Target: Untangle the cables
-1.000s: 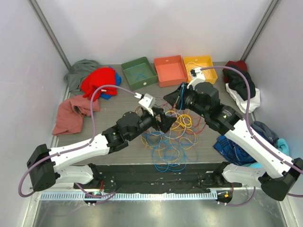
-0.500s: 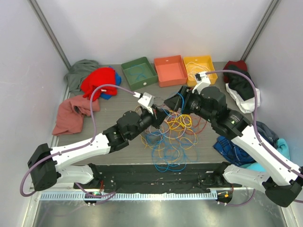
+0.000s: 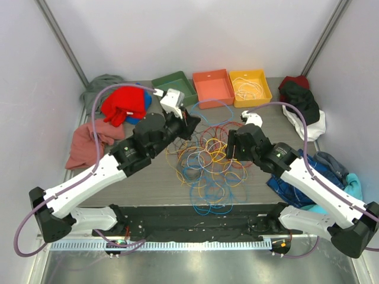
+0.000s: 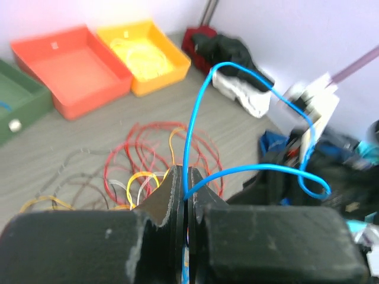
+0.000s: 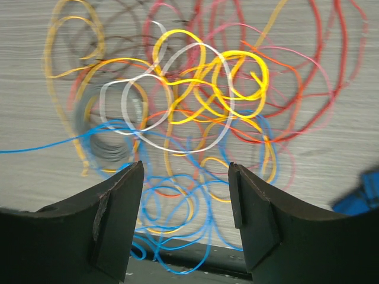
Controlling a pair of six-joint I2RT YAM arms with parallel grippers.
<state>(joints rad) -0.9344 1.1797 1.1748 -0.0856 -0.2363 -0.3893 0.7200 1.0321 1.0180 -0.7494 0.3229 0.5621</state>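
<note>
The cables (image 3: pixel 207 160) lie in a loose tangle of yellow, red, blue, white and brown loops at the table's middle. My left gripper (image 3: pixel 188 121) is raised at the pile's far left, near the green bin, and is shut on a blue cable (image 4: pixel 195 106). That cable rises from the jaws in a tall loop and trails off to the right. In the left wrist view the fingertips (image 4: pixel 177 177) pinch it tightly. My right gripper (image 3: pixel 230 148) hangs open over the right side of the pile. In the right wrist view the tangle (image 5: pixel 195 100) lies below the open gripper (image 5: pixel 185 168), which holds nothing.
A green bin (image 3: pixel 174 83), an orange bin (image 3: pixel 213 87) and a yellow bin (image 3: pixel 250 86) with coiled cable inside line the back. Red cloth (image 3: pixel 124 103) and pink cloth (image 3: pixel 89 142) lie at the left. Blue cloth (image 3: pixel 296 183) and black-white cloth (image 3: pixel 302 103) lie at the right.
My left gripper closed on the blue cable and pulled it up and back-left toward the green bin. My right gripper opened and drew back to the pile's right side.
</note>
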